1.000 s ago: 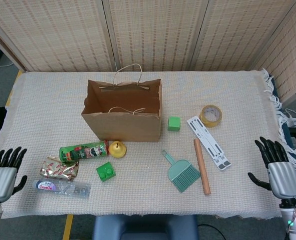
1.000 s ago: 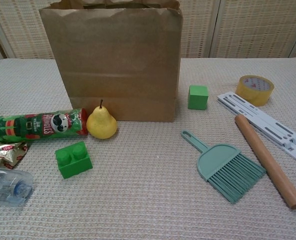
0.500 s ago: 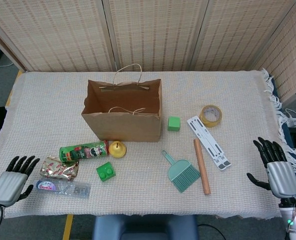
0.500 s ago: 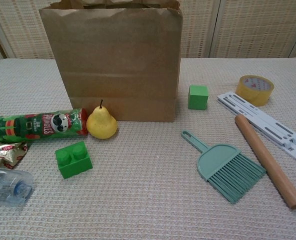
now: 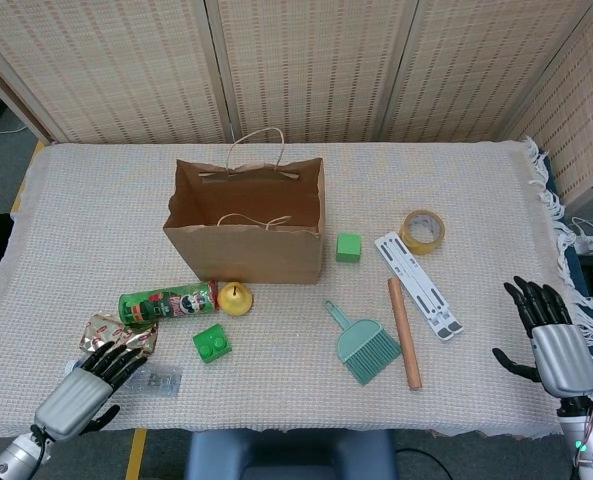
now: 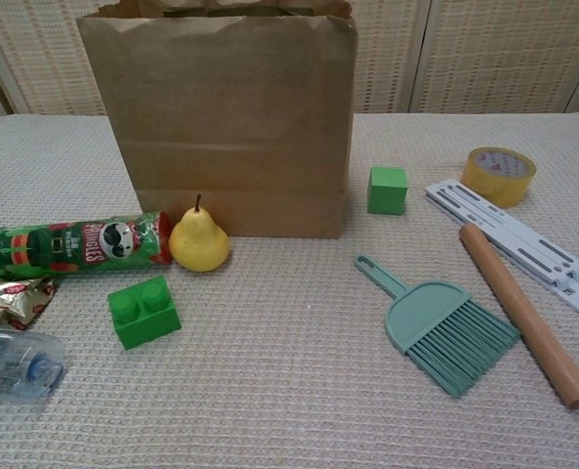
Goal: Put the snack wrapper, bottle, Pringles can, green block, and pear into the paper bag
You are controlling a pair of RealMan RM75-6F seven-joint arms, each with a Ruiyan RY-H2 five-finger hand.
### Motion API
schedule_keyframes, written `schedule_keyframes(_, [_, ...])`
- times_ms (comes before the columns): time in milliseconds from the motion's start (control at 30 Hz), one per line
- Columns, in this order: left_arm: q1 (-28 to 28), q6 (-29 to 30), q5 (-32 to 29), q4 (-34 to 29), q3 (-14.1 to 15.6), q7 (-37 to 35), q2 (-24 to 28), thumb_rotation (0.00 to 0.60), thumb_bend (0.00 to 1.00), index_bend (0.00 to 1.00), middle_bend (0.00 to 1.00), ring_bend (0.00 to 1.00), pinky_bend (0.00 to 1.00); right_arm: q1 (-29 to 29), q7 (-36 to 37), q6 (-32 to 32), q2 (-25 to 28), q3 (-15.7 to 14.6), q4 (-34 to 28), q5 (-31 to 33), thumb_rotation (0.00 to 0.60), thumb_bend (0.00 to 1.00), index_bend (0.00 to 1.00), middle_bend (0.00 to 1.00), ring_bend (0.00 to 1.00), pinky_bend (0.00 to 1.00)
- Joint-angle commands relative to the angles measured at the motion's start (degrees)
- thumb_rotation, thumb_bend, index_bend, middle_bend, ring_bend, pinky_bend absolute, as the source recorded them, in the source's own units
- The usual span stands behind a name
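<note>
- Fingers [image 5: 116, 358] of the left hand [image 5: 76, 398], spread and holding nothing, lie over the bottle [image 5: 148, 378] at lower left.
- Right hand [image 5: 556, 345] is spread, empty, at lower right.
- Snack wrapper [image 5: 116, 331], Pringles can [image 5: 166, 302], green block [image 5: 211, 343] and pear [image 5: 236, 298] lie on the bench [image 5: 476, 180] before the upright paper bag [image 5: 246, 225].

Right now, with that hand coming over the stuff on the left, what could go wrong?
The left hand hangs over the bottle, which lies right beside the snack wrapper; it might catch both, or nudge the round bottle so it rolls toward the near table edge. The paper bag stands unsupported with soft walls, so dropping something against its rim could tip or crumple it. The Pringles can touches the pear; lifting one may set the other rolling.
</note>
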Motion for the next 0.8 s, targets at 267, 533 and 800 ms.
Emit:
schedule_keyframes(267, [-3.71,-5.20,-1.14,4.14,-1.66,3.89,-3.71,0.600,0.37,0.00,0.00,0.00,0.03,0.17,0.22,-0.66,0.27,-0.01,-0.24,0.46,0.600,0.11,0.00,0.00,0.00,0.00])
schedule_keyframes(533, [-5.96,-9.33,-1.67,8.73,-0.76,4.22,-6.06,0.600,0.37,0.00,0.00,0.00,0.03,0.29,0.47,-1.02,0.52,0.12,-0.52,0.89,0.600,0.11,0.00,0.00,0.00,0.00])
schedule_keyframes(800, [-6.73,-8.15,-1.40,14.84,-0.77,2.40,-9.43,0.600,0.38,0.00,0.00,0.00,0.09,0.44,0.34,-1.56,0.55,0.09,-0.95,1.26,0.600,0.11,0.00,0.00,0.00,0.00])
